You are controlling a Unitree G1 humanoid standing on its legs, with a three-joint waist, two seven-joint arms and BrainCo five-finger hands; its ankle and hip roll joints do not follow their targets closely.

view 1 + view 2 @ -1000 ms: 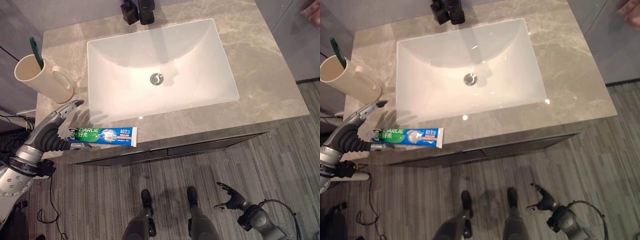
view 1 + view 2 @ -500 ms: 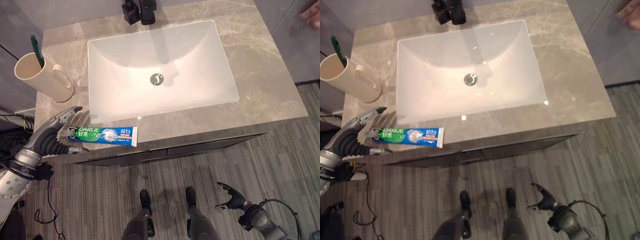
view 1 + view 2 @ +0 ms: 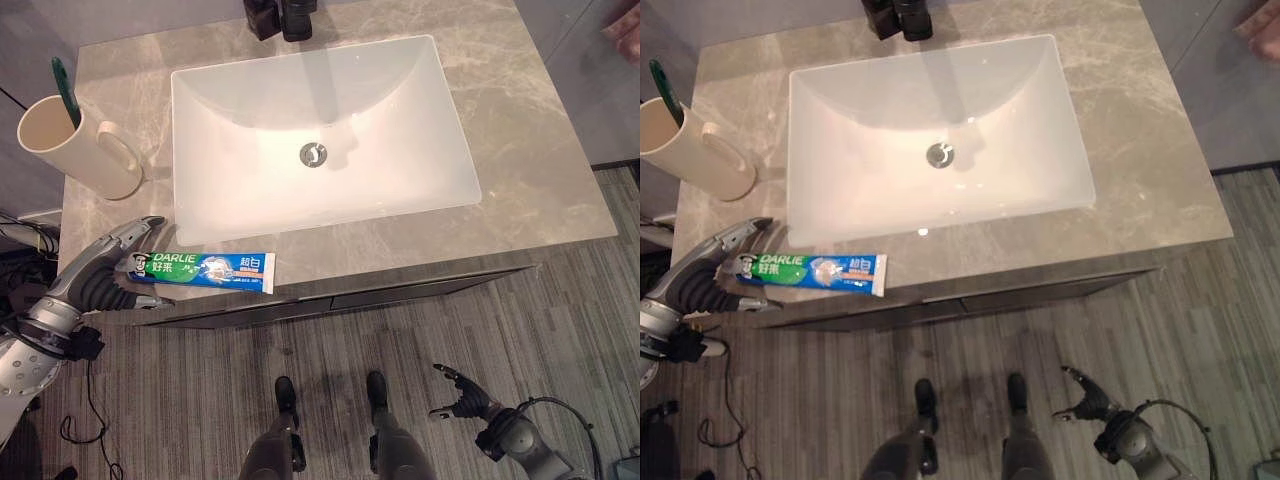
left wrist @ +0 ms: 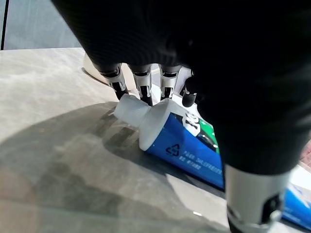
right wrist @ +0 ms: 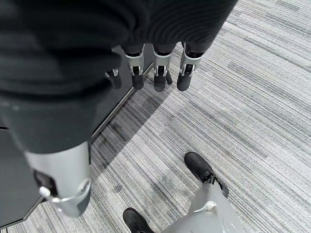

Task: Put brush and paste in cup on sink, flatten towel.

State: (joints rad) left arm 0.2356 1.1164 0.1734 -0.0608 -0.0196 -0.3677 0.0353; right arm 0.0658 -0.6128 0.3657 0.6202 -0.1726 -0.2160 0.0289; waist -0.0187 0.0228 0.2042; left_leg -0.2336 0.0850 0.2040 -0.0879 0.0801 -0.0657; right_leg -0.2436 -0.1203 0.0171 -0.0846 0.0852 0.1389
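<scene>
I am reaching my left hand [image 3: 95, 275] to the cap end of the toothpaste [image 3: 205, 270], which is lying flat at the bench's [image 3: 540, 150] front edge, at seven o'clock from the sink [image 3: 320, 130]. My fingers [image 4: 146, 90] are hanging loosely spread over the white cap, thumb below it, not clamping it. The toothbrush [image 3: 65, 90] is standing in the cup [image 3: 70, 145] at ten o'clock. My right hand [image 3: 462, 400] is hanging low over the floor [image 3: 560, 330] at five o'clock, fingers relaxed, holding nothing.

Recycling sign on toothpaste tube [image 4: 194, 156], lettering along its side
</scene>
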